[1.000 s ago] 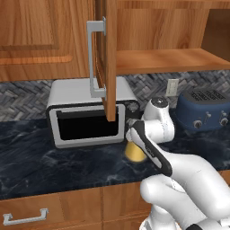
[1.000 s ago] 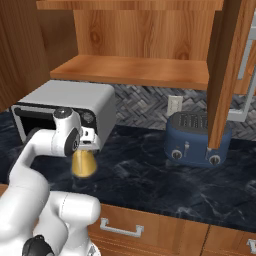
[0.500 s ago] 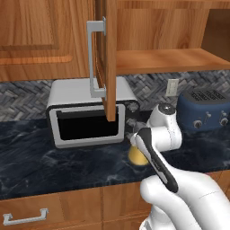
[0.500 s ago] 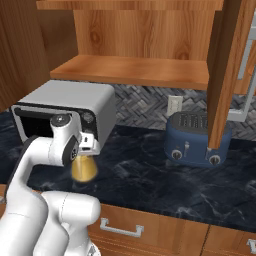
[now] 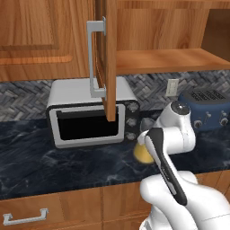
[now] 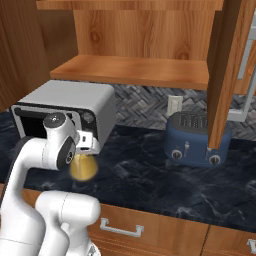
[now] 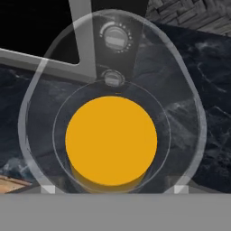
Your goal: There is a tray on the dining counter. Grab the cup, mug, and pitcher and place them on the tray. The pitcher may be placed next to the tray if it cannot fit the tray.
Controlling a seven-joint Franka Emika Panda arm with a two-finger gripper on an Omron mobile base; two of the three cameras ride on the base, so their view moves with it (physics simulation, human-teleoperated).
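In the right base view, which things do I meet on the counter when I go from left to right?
Toaster oven → pitcher, under the gripper → blue toaster.

The pitcher (image 7: 111, 140) is clear glass with an orange-yellow base. The counter (image 6: 150, 180) is black with pale veining, the toaster (image 6: 198, 139) blue, the toaster oven (image 5: 92, 112) silver-grey. The backsplash (image 5: 22, 99) shows grey herringbone.

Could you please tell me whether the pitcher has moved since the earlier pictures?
Yes. In the left base view the pitcher has drifted slightly right, away from the microwave, carried under the tool; its orange base now sits below the microwave's front.
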